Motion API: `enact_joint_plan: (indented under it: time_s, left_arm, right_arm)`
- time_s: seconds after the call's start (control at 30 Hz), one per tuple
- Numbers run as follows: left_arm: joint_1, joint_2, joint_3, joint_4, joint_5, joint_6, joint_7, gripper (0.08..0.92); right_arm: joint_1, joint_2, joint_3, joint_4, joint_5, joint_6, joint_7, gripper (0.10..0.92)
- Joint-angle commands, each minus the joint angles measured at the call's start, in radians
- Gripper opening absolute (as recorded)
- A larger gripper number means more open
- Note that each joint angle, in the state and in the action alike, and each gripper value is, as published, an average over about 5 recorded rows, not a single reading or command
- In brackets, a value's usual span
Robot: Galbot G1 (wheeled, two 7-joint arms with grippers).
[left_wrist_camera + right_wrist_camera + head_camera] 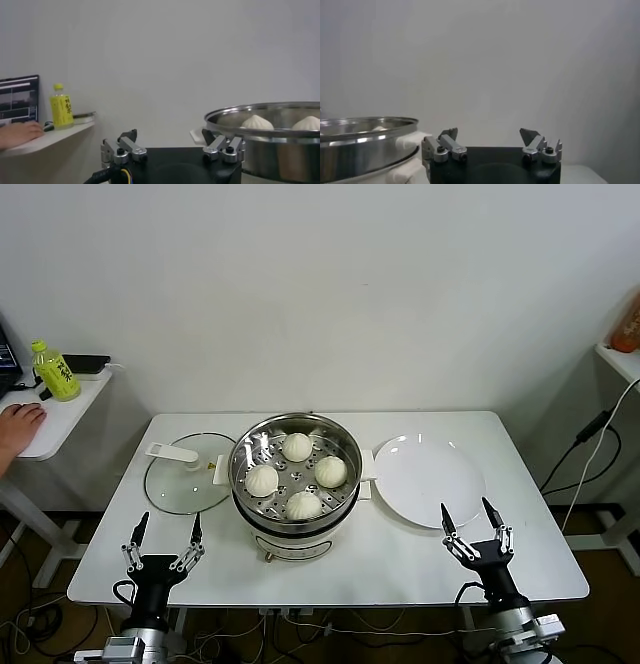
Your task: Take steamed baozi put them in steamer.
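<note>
White wall backs a white table (400, 574) that fills the middle of the head view. Over its near edge toward the right corner, the right gripper (478, 524) hangs with its two fingers spread wide and nothing between them; the right wrist view shows the same splayed fingers (536, 141) against bare wall. Just beyond that gripper, on the right half of the tabletop, lies a flat white plate (430, 479) with nothing on it.

Over the near edge toward the left corner, the left gripper (168, 532) hangs in the same way, fingers apart and holding nothing, as the left wrist view confirms (172, 145). Beyond it, on the left half of the tabletop, a round glass lid (185, 479) lies flat, its white handle pointing toward the left edge.

Between lid and plate, at the centre of the tabletop, stands the steamer (296, 529), its shiny rim touching or nearly touching the plate's edge. All four steamed baozi (297, 447) sit on the perforated tray inside, spaced in a rough diamond; two domed tops peek over the rim in the left wrist view.

Off the table's left edge, a side shelf (60, 424) carries a yellow-green bottle (55, 372), and a person's hand (18, 424) rests on it.
</note>
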Motion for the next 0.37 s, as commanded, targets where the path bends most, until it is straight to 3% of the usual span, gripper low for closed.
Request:
enact_joint_plan:
  time_s: [0.03,0.37]
  left_arm:
    - [0.005,0.004,-0.003,0.007,-0.019,-0.009,0.009,0.823]
    - [0.012,0.005,-0.01,0.011,-0.027,-0.011,0.005,0.823]
  right_arm:
    - [-0.055,0.028,0.012,0.007,-0.006,0.019,0.002,0.823]
    - [-0.03,0.003,0.019,0.013,0.002,0.004,0.004,0.823]
